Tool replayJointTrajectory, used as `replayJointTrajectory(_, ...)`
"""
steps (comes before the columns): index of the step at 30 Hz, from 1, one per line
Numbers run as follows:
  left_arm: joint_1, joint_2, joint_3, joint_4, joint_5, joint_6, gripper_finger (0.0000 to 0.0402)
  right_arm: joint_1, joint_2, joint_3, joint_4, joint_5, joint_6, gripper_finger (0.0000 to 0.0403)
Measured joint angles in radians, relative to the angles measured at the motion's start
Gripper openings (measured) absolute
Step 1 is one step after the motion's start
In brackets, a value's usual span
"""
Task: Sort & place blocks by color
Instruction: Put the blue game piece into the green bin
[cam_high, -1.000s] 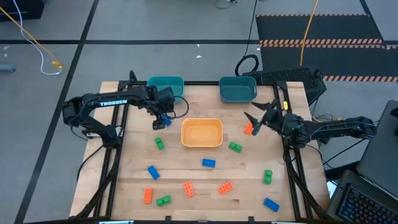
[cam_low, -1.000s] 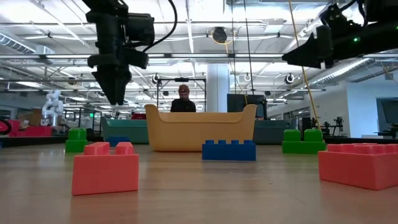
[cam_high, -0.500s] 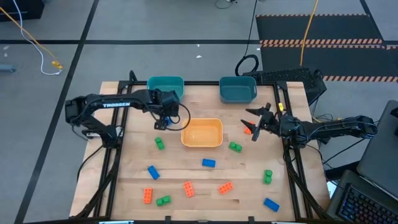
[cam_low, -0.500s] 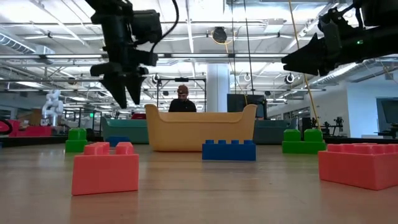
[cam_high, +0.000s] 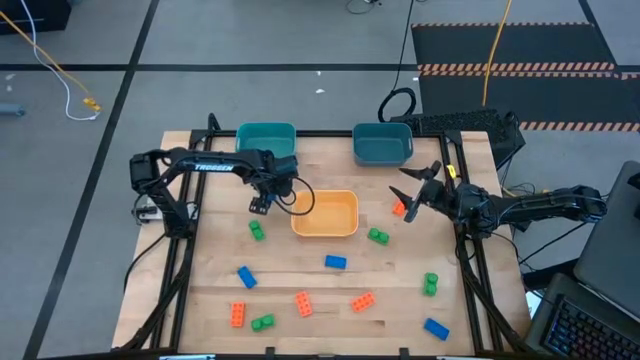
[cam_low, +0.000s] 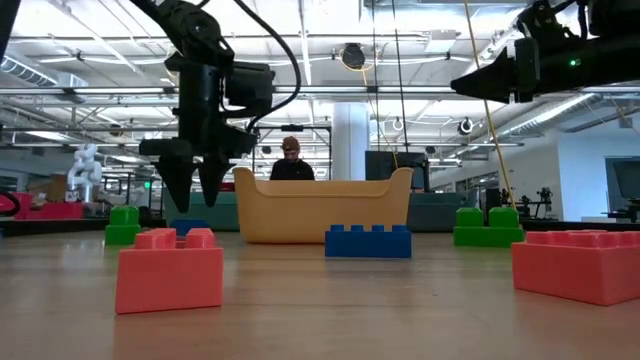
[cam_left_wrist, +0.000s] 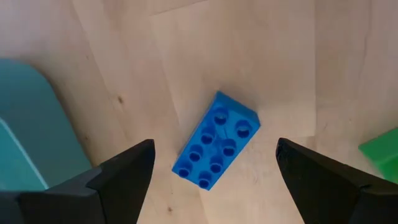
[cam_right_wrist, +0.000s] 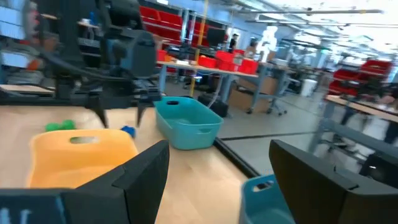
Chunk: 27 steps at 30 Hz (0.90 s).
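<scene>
**A:** Where is the left gripper (cam_high: 262, 203)?

**B:** Pointing down just beside the left end of the orange bin (cam_high: 325, 214), with a blue brick (cam_left_wrist: 216, 140) lying flat on the table (cam_high: 400, 290) between its spread fingers (cam_left_wrist: 118, 177). The fingers are apart and touch nothing; in the low view the tips hang a little above the wood (the brick itself shows there only as a blue sliver behind the orange one).

**A:** And the right gripper (cam_high: 410, 195)?

**B:** Raised above the table, to the right of the orange bin, its fingers parted with nothing between them. An orange brick (cam_high: 399, 208) sits on the table just under it in the high view; they do not touch.

**A:** Where are the other blocks?

**B:** Scattered over the front half. A green one (cam_high: 256, 231) lies left of the orange bin, another green (cam_high: 378, 236) at its right front corner, a blue one (cam_high: 335, 262) in front of it, and another blue (cam_high: 246, 277) farther left. Along the front run three orange bricks (cam_high: 303, 303) with a green one beside the leftmost, then a green (cam_high: 431, 284) and a blue (cam_high: 435, 327) towards the right edge.

**A:** The bins?

**B:** Two teal bins stand at the far edge, one on the left (cam_high: 266, 140), one on the right (cam_high: 382, 143). I see no blocks in any bin. A person (cam_low: 290, 160) is visible beyond the table in the low view.
</scene>
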Motion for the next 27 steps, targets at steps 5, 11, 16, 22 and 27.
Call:
replayJointTrajectory(5,0.001,0.001,-0.015,0.002,-0.016,0.075,0.0337,-0.002,0.0,0.0,0.0,0.011,-0.016,0.027)
replayJointTrajectory(11,0.012,0.002,-0.065,0.055,-0.038,0.1,0.0337,-0.002,0.0,0.0,-0.013,0.011,0.014,0.027)
replayJointTrajectory(16,0.011,0.002,-0.088,0.09,-0.062,0.112,0.0337,-0.002,0.0,0.0,-0.029,0.01,0.036,0.027)
replayJointTrajectory(22,0.011,0.002,-0.088,0.093,-0.064,0.118,0.0337,-0.002,0.0,0.0,-0.033,0.01,0.036,0.027)
replayJointTrajectory(27,0.014,0.002,-0.088,0.116,-0.071,0.143,0.0337,-0.002,0.0,0.0,-0.032,0.01,0.036,0.027)
